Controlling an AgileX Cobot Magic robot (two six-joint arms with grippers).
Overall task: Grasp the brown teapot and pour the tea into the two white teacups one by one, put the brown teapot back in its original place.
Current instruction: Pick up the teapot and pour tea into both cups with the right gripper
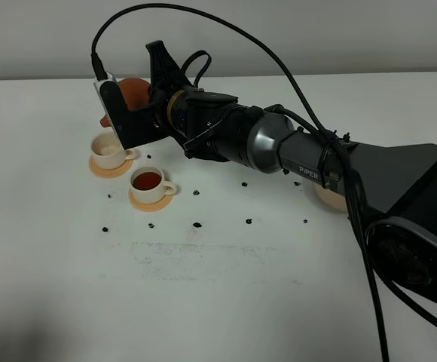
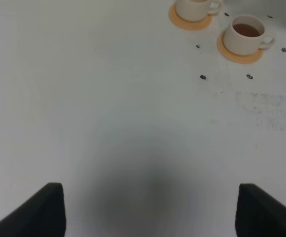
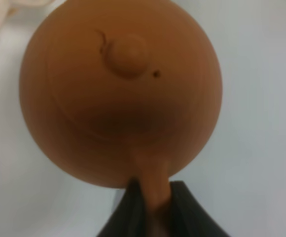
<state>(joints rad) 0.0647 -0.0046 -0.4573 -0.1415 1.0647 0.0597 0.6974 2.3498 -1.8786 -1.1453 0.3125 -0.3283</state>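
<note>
Now our right gripper [image 3: 150,207] is closed on the handle [image 3: 150,170] of the brown teapot [image 3: 121,94]. We should tip slowly, aiming into the empty-looking teacup [image 1: 109,149] at ten o'clock from the filled teacup [image 1: 149,183]

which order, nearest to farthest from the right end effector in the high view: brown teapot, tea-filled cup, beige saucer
1. round reddish-brown clay teapot, held in the right end effector
2. white ceramic teacup with tea, left front
3. round cream-beige saucer, far right
</note>
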